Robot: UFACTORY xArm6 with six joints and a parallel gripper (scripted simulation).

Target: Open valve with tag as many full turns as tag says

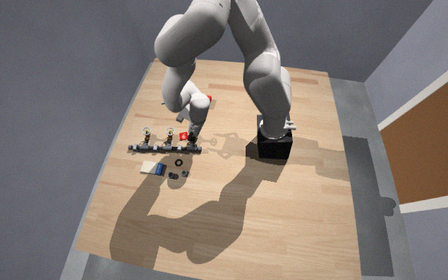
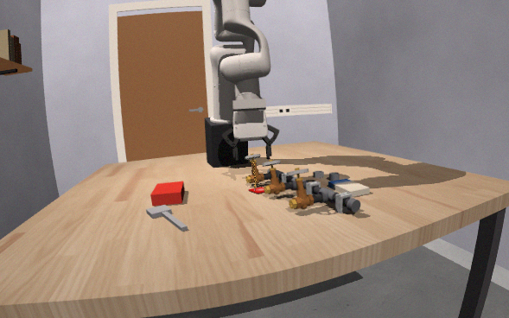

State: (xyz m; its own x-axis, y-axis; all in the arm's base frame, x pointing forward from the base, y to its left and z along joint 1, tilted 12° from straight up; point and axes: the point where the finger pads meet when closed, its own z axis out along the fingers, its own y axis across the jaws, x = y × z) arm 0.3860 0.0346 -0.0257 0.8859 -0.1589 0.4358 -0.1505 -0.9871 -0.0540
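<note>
A dark grey pipe [image 1: 173,148] [image 2: 344,201] lies on the wooden table [image 1: 249,221] [image 2: 213,259] and carries three brass valves with grey handwheels. The left valve [image 1: 146,132] [image 2: 300,193] and the middle valve [image 1: 169,132] [image 2: 275,182] stand free. The third valve [image 2: 254,169], nearest the robot base, has a red tag [image 1: 183,136] [image 2: 257,189] lying at its foot. My gripper [image 1: 192,135] [image 2: 251,151] is open and points straight down, with one finger on each side of this valve's handwheel [image 2: 252,156]. The fingers do not grip it. The number on the tag is too small to read.
A red box [image 1: 210,98] [image 2: 167,193] and a grey T-shaped tool [image 2: 167,215] lie beyond the valves. A white-and-blue block [image 1: 153,167] [image 2: 352,187], a black ring [image 1: 178,165] and two small grey fittings [image 1: 172,175] [image 1: 184,173] lie near the pipe. The black robot base [image 1: 274,146] [image 2: 216,147] stands close by.
</note>
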